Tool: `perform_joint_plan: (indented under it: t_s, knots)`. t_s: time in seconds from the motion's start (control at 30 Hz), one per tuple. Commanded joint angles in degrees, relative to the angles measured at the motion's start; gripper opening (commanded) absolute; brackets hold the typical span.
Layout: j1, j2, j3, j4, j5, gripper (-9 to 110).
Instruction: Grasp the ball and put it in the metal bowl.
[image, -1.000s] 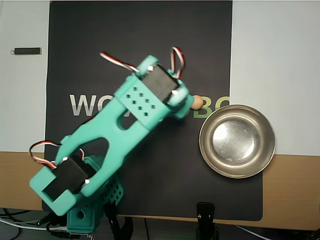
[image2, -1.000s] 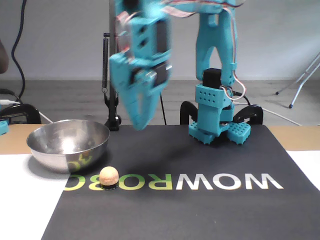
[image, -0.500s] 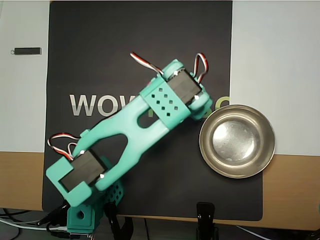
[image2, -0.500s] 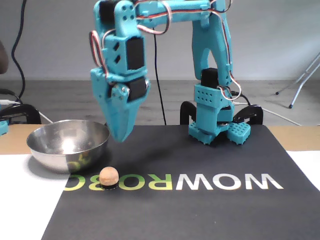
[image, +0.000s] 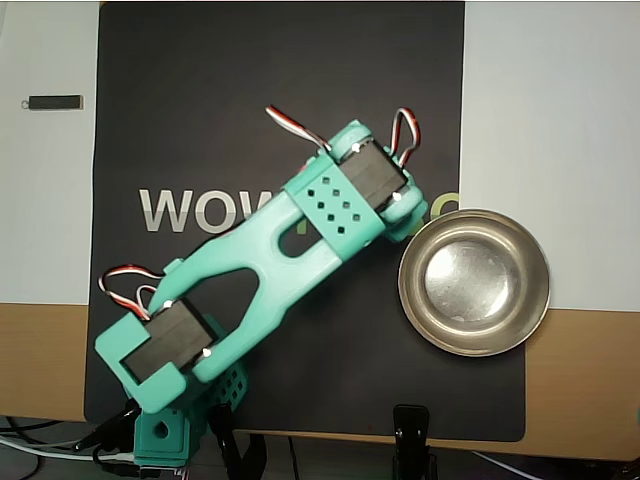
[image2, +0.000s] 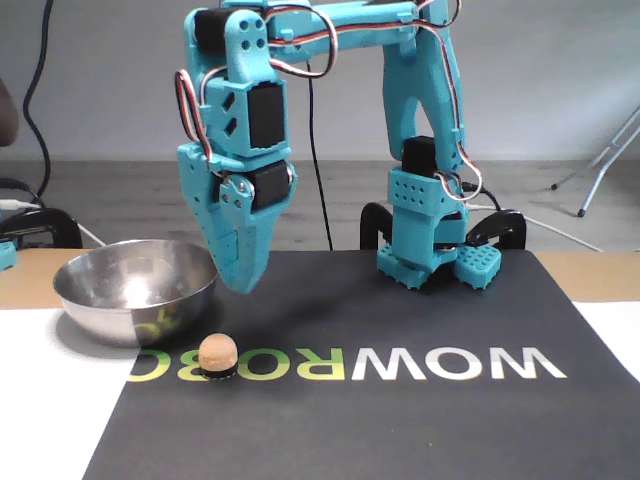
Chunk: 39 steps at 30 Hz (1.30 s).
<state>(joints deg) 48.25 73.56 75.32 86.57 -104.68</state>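
A: Start with the overhead view. Where is your metal bowl (image: 474, 282)?

B: It sits on the right edge of the black mat (image: 200, 120), with its rim reaching over onto the white sheet (image: 550, 120) and the worktop (image: 585, 380). Your teal arm (image: 280, 250) stretches from its base at the bottom left diagonally toward the bowl and ends just beside the bowl's upper left rim.

A: And the ball?

B: You cannot see it here; the wrist end of the arm covers the spot beside the bowl. The claw is hidden under the arm too.

A: Anything else near the bowl?

B: Only the printed lettering (image: 185, 210) on the mat, reaching right up to the bowl's upper left rim. A small dark stick (image: 54, 101) lies on the white area, far from the bowl at the upper left.

A: Now the fixed view.

B: The metal bowl (image2: 136, 289) is at the left. The ball (image2: 217, 352) rests on the mat just in front of the bowl and slightly to its right, on the yellow-green letters. Your claw (image2: 240, 283) hangs pointing down, above and slightly behind the ball, beside the bowl's right rim, touching neither. Its fingers look pressed together into one tapering point, holding nothing.
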Motion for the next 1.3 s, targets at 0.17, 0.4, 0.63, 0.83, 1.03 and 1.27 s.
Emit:
perform_joint_plan:
  t_s: [0.17, 0.4, 0.63, 0.83, 1.03, 1.27]
  knots:
    - [0.79, -0.62, -2.02, -3.52, 0.0, 20]
    - [0.88, -2.55, -2.02, -7.21, 0.18, 20]
    - [0.88, -2.64, -1.93, -6.94, 0.09, 20]
    - [0.88, -2.64, -1.93, -7.12, 0.0, 20]
    - [0.88, -2.72, -1.93, -7.21, 0.0, 21]
    - [0.88, -2.72, -1.93, -7.21, -0.18, 21]
